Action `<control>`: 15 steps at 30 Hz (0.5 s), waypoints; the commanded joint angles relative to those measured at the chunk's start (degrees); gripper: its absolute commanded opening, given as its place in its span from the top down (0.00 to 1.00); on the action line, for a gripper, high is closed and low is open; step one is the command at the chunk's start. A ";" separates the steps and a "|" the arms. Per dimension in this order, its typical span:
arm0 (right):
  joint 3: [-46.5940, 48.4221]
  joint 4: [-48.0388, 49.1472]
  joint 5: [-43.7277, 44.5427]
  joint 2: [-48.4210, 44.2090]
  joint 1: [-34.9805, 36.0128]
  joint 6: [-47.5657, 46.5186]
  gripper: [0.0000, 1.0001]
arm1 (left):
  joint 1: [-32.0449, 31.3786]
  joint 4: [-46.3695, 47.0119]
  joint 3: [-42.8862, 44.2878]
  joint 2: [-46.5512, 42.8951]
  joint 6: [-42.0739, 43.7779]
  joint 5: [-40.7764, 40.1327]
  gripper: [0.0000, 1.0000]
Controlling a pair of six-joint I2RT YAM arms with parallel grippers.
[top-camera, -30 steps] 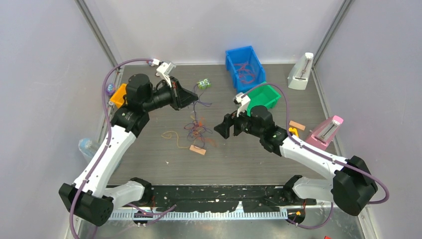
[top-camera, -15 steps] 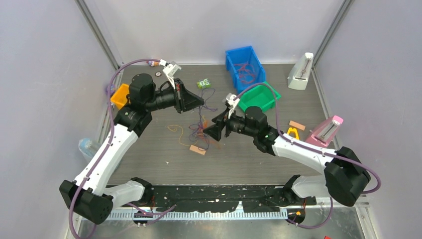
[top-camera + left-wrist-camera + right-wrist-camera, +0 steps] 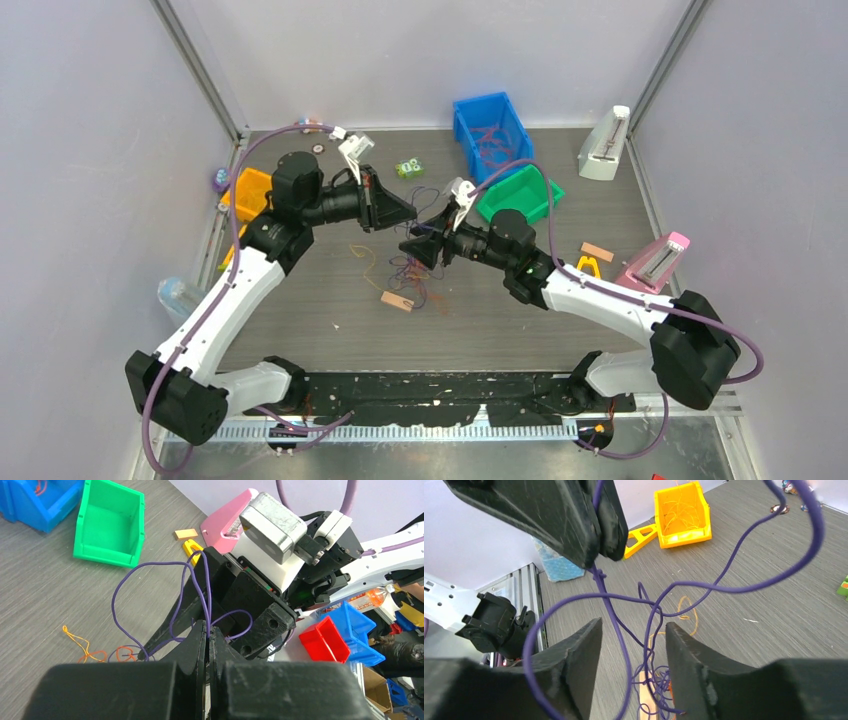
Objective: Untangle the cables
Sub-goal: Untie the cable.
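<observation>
Left end effector (image 3: 207, 632) pressed together, pinching a purple cable (image 3: 819, 527) right at its tips; loops of it stand up off the fingers. Right end effector (image 3: 632, 630) sits just beside, nearly tip to tip, spread (purple strands run through the gap; contact with either pad unclear). Below both, the other cables (image 3: 404, 268), orange, red and purple, lie bunched on the tabletop (image 3: 300, 330), with strands rising to the left tips. Tan tag (image 3: 397, 301) lies at the bunch's near edge.
</observation>
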 commanded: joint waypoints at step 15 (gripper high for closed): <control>-6.71 -1.12 2.96 -8.06 0.63 3.39 0.95 | -0.46 6.32 -8.00 -3.25 -1.66 -1.35 0.90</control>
